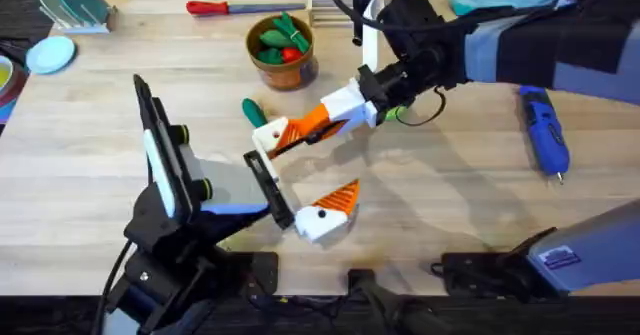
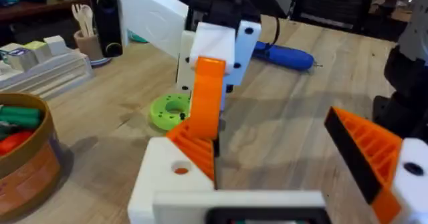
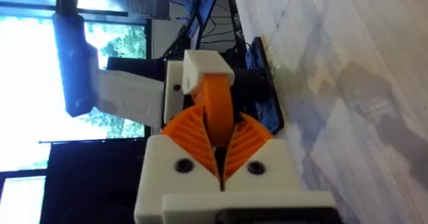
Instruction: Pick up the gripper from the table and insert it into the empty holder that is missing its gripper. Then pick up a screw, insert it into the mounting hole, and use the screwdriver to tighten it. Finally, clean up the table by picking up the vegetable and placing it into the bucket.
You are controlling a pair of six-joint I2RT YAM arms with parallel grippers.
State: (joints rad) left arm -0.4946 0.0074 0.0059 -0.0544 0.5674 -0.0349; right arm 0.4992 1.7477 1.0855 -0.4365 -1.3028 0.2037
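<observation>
**Orange finger piece held at the white holder, mid-table**

- Right tool [image 1: 318,125]: reaches in from the far right; pads clamped on the gripper [image 1: 322,120], a bright orange ribbed piece.
- Gripper: held against the holder [image 1: 270,135], the white finger base on the left tool [image 1: 300,180].
- Left tool: fingers spread apart, grasping nothing; its near finger carries an orange pad [image 1: 340,197].
- Screwdriver [image 1: 544,130]: blue, lying on the table [image 1: 450,205] at far right.
- Vegetable [image 1: 253,111]: dark green, on the table just near of the bucket [image 1: 281,50].
- Bucket: orange-brown, far centre, holding toy produce.
- Green ring [image 2: 168,110]: flat on the table beside the tools.
</observation>
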